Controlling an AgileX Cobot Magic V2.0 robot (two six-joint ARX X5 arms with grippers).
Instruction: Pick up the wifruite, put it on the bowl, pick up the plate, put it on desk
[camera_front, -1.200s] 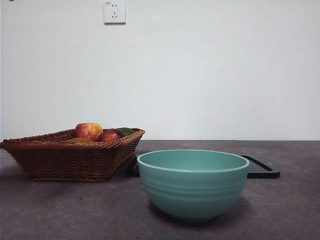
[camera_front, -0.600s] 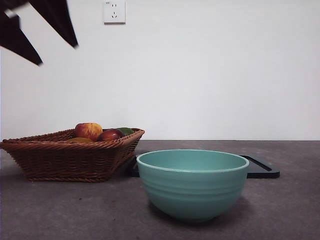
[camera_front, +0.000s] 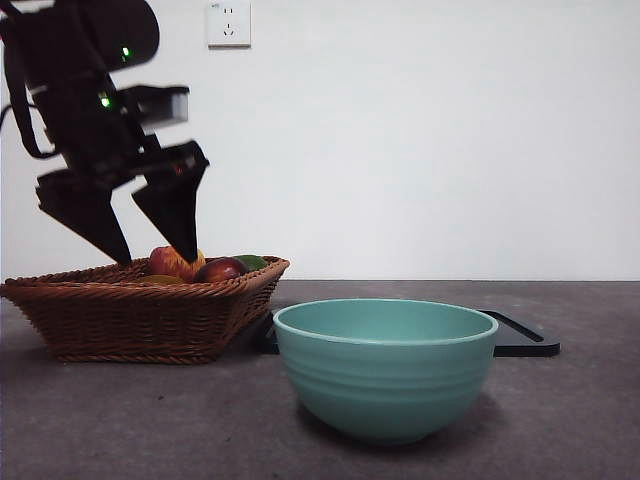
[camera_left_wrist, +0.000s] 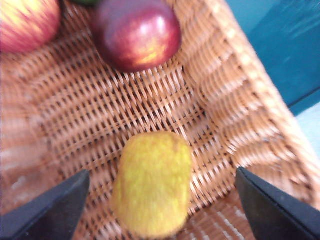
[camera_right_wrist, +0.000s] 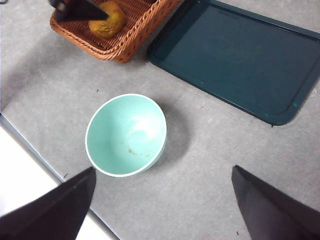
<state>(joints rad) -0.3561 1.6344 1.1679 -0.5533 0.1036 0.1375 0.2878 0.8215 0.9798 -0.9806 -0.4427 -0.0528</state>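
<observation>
Your left gripper (camera_front: 155, 258) hangs spread wide above the brown wicker basket (camera_front: 140, 318), grasping nothing. The ochre-brown oval wifruite (camera_left_wrist: 152, 182) lies inside it. Mint-green ceramic bowl (camera_front: 385, 367) sits empty on the grey desk (camera_front: 580, 420). Right gripper (camera_right_wrist: 162, 200) released, high above.

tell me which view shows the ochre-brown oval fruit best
The left wrist view: the ochre-brown oval fruit is at the lower middle of the frame, lying on the wicker basket floor between the open left gripper fingers. The right wrist view shows it small at a corner. The front view hides it behind the basket wall.
</observation>
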